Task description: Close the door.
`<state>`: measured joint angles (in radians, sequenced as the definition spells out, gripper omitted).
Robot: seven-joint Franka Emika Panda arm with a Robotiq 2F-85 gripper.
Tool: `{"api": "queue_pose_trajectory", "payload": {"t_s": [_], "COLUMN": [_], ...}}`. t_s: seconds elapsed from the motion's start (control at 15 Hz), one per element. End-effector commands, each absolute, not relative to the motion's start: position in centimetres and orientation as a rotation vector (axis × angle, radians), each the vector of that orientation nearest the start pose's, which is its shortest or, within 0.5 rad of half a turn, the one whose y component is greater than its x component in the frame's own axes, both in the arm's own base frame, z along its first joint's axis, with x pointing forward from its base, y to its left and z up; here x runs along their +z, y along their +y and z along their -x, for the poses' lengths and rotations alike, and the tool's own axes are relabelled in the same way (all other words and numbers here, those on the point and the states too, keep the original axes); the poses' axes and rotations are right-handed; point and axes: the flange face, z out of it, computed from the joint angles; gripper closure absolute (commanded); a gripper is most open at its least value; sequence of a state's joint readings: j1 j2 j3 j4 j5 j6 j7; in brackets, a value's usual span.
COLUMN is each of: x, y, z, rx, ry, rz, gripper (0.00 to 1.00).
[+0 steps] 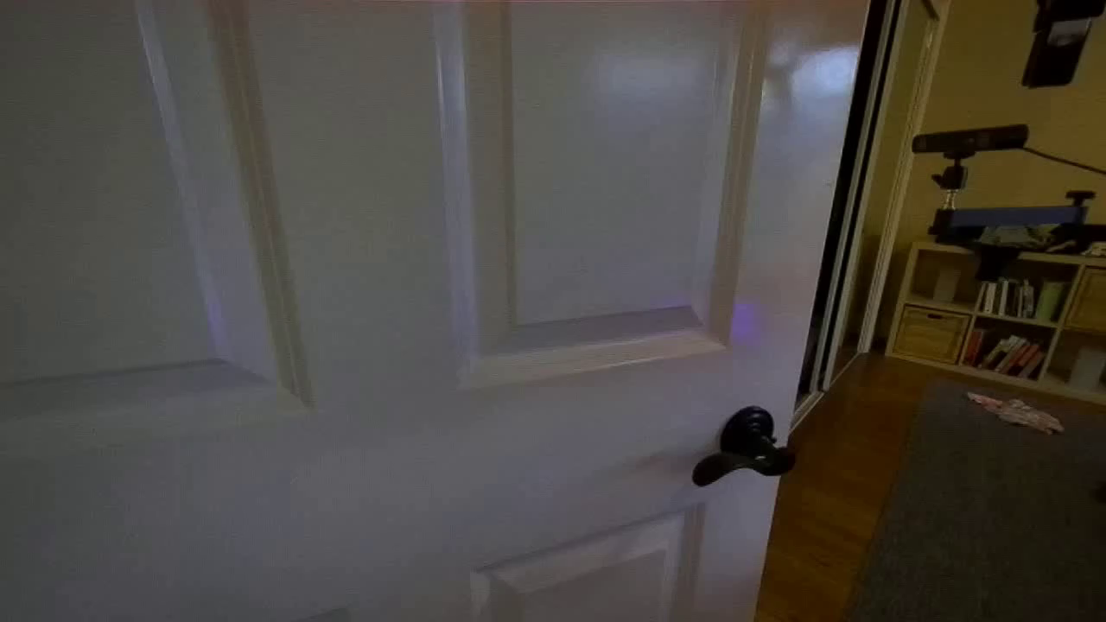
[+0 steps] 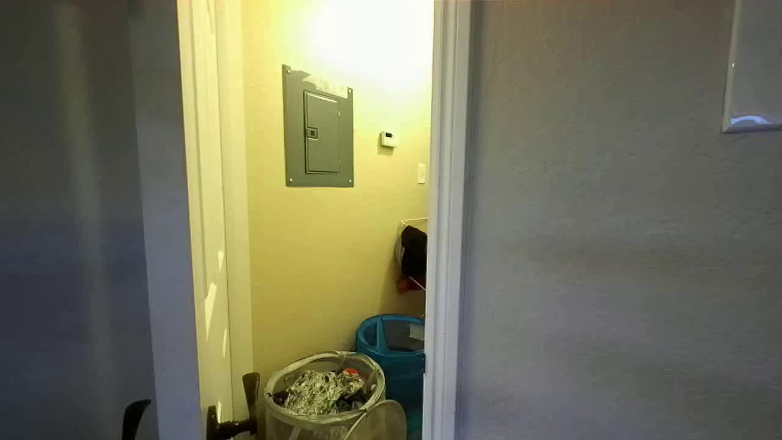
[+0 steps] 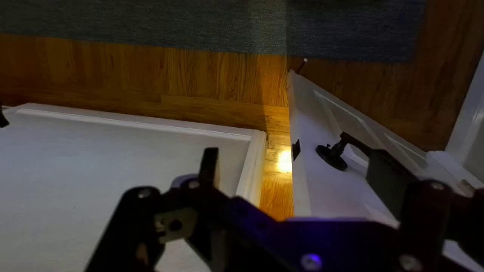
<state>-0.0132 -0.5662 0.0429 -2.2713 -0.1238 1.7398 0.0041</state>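
In an exterior view, the door (image 1: 363, 328) is cut off by the top, left and bottom edges; the spines of the books (image 1: 1007, 298) are too small to be read. In an exterior view, the blue hamper (image 2: 400, 379) is partly hidden by the door frame (image 2: 449, 214). In the wrist view, the end of the lever handle (image 3: 334, 154) is covered by one of the fingers (image 3: 389, 181); contact cannot be determined.

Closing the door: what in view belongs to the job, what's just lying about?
Part of the job:
white door, ajar
its black lever handle
door frame
gripper, open

Just there:
whitish hamper
blue hamper
grey electrical panel
shelf unit
grey rug
crumpled cloth
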Motion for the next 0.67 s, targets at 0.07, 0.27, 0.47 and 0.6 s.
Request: {"api": "queue_pose_trajectory", "payload": {"t_s": [0.07,0.27,0.47,0.6], "x": [57.2,57.2,56.4,55.4], "y": [0.3,0.3,0.4,0.6], "z": [-38.4,-38.4,-38.5,-38.7], "rx": [-0.058,-0.058,-0.058,-0.094], "ry": [-0.062,-0.062,-0.029,0.019], "rz": [3.285,3.285,3.275,3.272], "gripper": [0.0,0.0,0.0,0.0]}}
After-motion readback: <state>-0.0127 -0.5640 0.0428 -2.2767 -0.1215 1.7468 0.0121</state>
